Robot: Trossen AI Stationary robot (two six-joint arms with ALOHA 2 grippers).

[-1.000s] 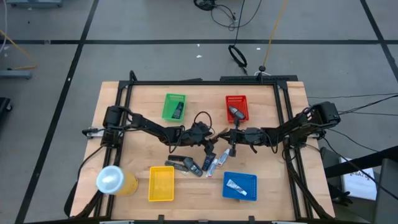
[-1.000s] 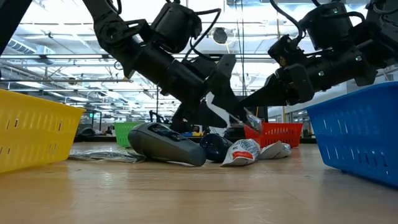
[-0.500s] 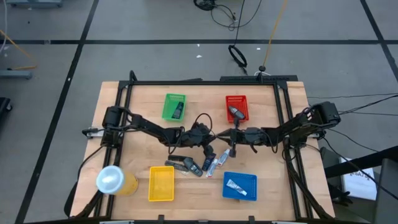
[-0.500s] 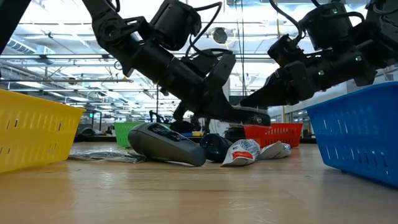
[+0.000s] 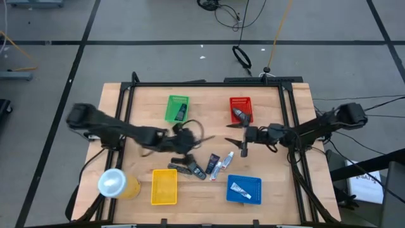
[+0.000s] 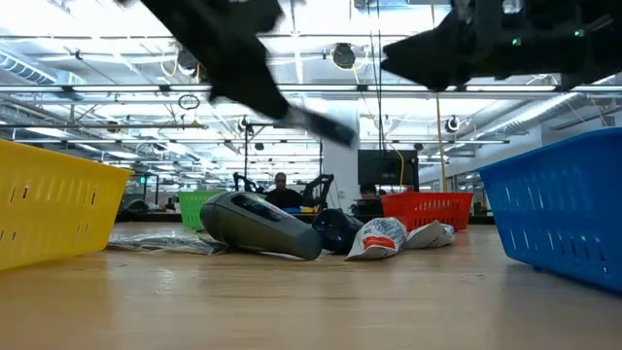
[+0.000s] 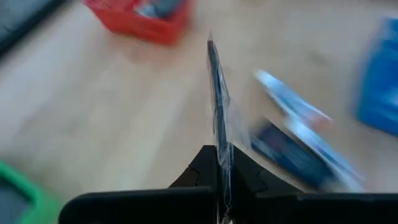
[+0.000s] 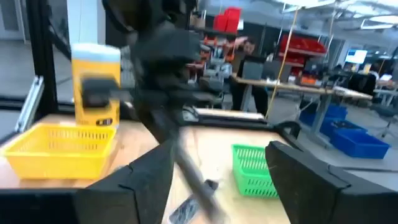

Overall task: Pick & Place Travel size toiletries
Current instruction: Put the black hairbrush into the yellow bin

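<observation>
The left gripper [image 7: 221, 163] is pressed together on a dark flat piece in a clear wrapper [image 7: 217, 106], which stands edge-on from between the fingers. In the high view this gripper [image 5: 193, 135] hangs just on the green-basket side of the loose pile of toiletries [image 5: 212, 163] at the table's middle. The right gripper [image 5: 237, 134] sits on the other side of the pile, below the red basket [image 5: 240, 109], with its fingers spread and nothing between them — the right wrist view shows a plain gap there.

The rest of the toiletries lie in that pile: dark oblong pieces [image 5: 188, 168] towards the yellow basket [image 5: 164, 187], and two small white tubes [image 5: 226, 162] on the side of the blue basket [image 5: 244, 189]. One tube [image 5: 241, 189] lies inside the blue basket, a dark piece rests in the green basket [image 5: 177, 107], and something grey rests in the red one. The big yellow cup [image 5: 117, 183] stands well beyond the yellow basket from the pile.

The step in hand looks like the carry — the left arm has its piece and needs a basket. Which basket the piece belongs in cannot be told from here. The next move calls for holding the thin piece firmly while swinging over a rim, then opening squarely above the basket; a flat packet can cling to a finger or slide out on the way.
</observation>
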